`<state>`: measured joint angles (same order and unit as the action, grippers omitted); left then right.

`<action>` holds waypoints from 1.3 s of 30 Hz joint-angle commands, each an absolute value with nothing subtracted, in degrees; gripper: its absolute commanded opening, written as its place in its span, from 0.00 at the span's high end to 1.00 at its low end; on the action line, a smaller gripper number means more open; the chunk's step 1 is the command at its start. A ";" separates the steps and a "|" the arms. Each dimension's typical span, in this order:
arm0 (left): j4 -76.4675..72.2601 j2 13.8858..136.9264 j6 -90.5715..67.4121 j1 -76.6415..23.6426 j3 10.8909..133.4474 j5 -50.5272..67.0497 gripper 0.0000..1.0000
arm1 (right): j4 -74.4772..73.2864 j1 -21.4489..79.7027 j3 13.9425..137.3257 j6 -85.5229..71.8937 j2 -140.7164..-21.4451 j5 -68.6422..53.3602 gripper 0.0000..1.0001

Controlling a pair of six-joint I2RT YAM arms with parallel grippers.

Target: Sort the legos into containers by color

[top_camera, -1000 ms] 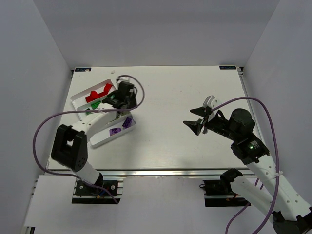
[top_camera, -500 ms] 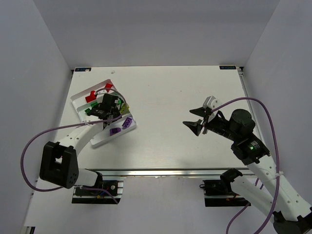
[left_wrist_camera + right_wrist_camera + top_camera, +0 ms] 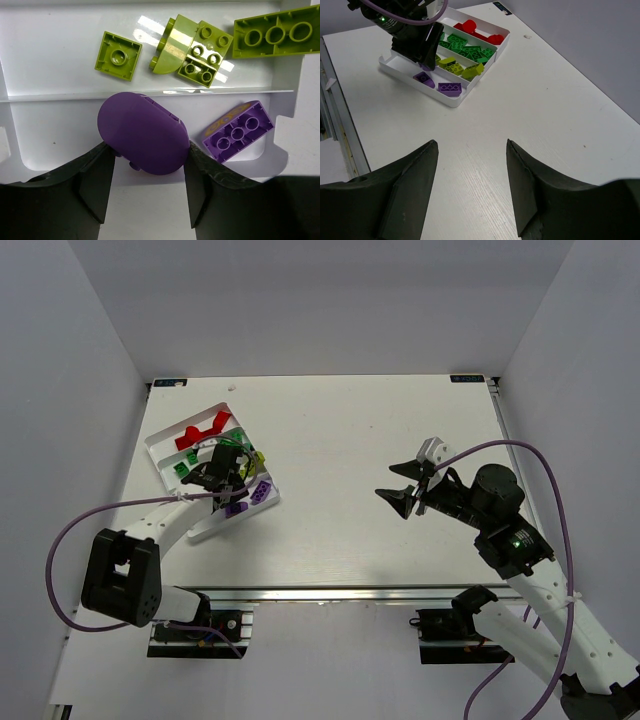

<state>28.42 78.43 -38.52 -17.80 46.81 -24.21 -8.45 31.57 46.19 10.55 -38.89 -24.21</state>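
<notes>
My left gripper [image 3: 147, 151] is shut on a dark purple rounded brick [image 3: 142, 132] and holds it over the white tray's [image 3: 55, 120] compartment where a lighter purple brick [image 3: 238, 131] lies. The compartment beyond the ridge holds yellow-green bricks [image 3: 192, 50]. In the top view the left gripper [image 3: 228, 476] is over the near right part of the tray [image 3: 153, 447], which also holds red bricks [image 3: 200, 430], green bricks [image 3: 185, 468] and purple bricks [image 3: 260, 492]. My right gripper [image 3: 400, 496] is open and empty above the table's right half; it also shows in its own view [image 3: 472, 145].
In the right wrist view the tray [image 3: 395, 65] stands far off with the left gripper [image 3: 415, 42] over it. The table's right edge [image 3: 505, 440] lies beyond the right arm. Grey walls enclose the table on three sides.
My left gripper has moved from the tray's far right corner toward the near purple compartment, carrying the purple brick. The right arm has not moved.
</notes>
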 commanded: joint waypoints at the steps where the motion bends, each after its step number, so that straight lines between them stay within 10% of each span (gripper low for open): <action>1: 27.60 77.78 -39.29 -17.75 46.23 -24.26 0.57 | -5.54 31.90 46.14 10.72 -38.14 -24.43 0.38; 4: 27.86 78.31 -39.81 -17.84 46.41 -24.17 0.40 | -5.54 31.90 46.14 10.90 -38.06 -24.35 0.37; 14: 29.53 76.82 -40.08 -17.75 47.11 -23.29 0.31 | -5.45 31.90 46.05 10.90 -38.14 -24.08 0.36; 17: 30.32 76.12 -39.90 -17.84 47.20 -23.73 0.05 | -5.45 31.90 45.97 10.90 -38.14 -23.91 0.36; 27: 29.10 71.02 -35.26 -17.84 49.48 -21.89 0.02 | -4.31 31.90 45.36 9.94 -38.41 -20.93 0.27; 29: 24.65 67.70 -30.10 -17.84 50.27 -16.64 0.02 | -3.43 31.90 45.00 7.48 -39.54 -16.47 0.11; 39: -9.92 66.17 -24.88 -17.84 45.96 23.37 0.02 | -12.57 31.90 52.91 3.77 -55.19 -6.32 0.11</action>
